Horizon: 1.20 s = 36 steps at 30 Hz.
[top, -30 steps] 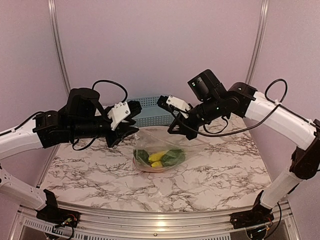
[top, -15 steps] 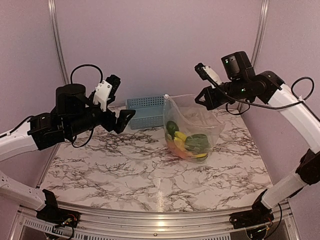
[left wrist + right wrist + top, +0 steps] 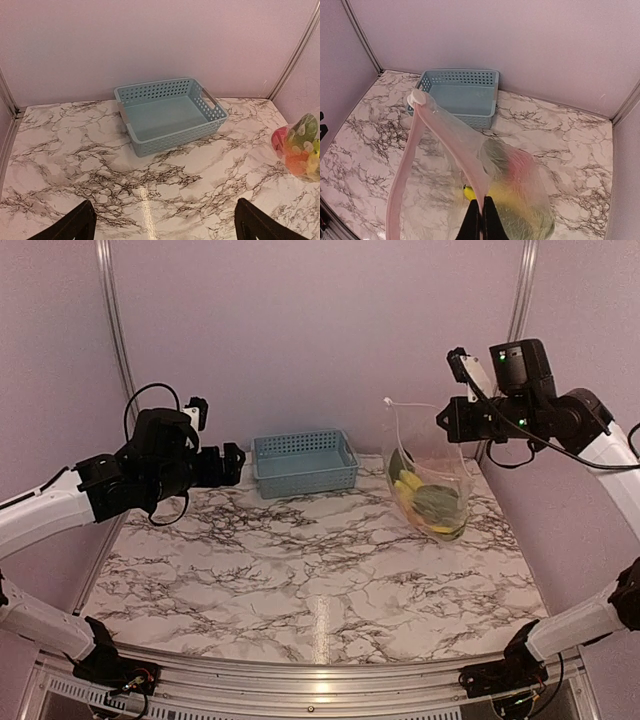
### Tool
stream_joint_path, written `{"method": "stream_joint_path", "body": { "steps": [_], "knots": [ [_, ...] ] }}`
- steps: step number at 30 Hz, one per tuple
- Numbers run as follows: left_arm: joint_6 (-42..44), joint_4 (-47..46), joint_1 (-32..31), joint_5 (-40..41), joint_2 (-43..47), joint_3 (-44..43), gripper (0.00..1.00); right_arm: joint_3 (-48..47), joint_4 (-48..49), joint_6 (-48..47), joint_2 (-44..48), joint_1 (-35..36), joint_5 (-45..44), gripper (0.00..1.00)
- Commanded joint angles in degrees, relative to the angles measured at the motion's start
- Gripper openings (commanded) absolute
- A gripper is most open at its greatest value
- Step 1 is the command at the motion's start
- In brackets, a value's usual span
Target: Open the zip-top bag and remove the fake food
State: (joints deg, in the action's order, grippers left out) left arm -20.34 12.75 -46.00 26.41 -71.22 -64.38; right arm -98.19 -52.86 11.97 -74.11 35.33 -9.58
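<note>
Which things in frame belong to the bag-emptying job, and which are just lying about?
Job:
- zip-top bag, hanging from the right gripper, which is shut on its edge
- fake food, inside the bag
- left gripper, open, holding nothing

Lying about:
- light blue basket, at the back
- marble-pattern table

Ahead of the left tool (image 3: pixel 165 227), between its spread fingers, bare surface (image 3: pixel 90 165) runs up to the basket (image 3: pixel 170 140), which blocks the path farther ahead. Off to its right, the zip-top bag (image 3: pixel 300 150) hangs from the pinched right tool (image 3: pixel 481 220), filling the room below it down toward the surface.
</note>
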Motion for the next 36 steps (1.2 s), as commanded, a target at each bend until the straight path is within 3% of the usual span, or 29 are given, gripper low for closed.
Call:
{"method": "stream_joint_path", "body": {
  "steps": [1, 5, 9, 16, 26, 34, 36],
  "knots": [
    [-7.41, 3.51, 2.14, -6.37, 1.17, 0.75, 0.99, 10.13, 8.96, 2.96, -2.28, -0.18, 2.15, 0.0],
    [-12.25, 2.88, 2.83, -10.35, 2.48, 5.13, 0.99, 15.43, 18.7, 5.24, -6.1, 2.54, 6.12, 0.0],
    [-17.93, 0.49, 2.85, -13.46, 4.22, 10.14, 0.99, 13.64, 24.85, 7.09, -12.56, 8.06, 8.67, 0.0],
    [-24.42, -9.96, 2.84, -21.84, 7.0, 17.45, 0.99, 10.66, 33.0, 10.79, -22.64, 11.69, 16.17, 0.0],
    [-31.96, -24.85, 1.76, -31.2, -7.26, 15.93, 0.93, 10.55, 38.57, 13.32, -28.91, 12.26, 21.63, 0.0],
    [-34.23, -26.4, 0.5, -34.88, -21.42, 7.89, 0.78, 12.45, 40.66, 13.91, -27.98, 12.35, 24.1, 0.0],
    [-34.93, -22.63, 0.21, -34.32, -25.07, 4.87, 0.66, 12.84, 40.74, 13.68, -27.74, 12.32, 24.15, 0.0]
  ]
}}
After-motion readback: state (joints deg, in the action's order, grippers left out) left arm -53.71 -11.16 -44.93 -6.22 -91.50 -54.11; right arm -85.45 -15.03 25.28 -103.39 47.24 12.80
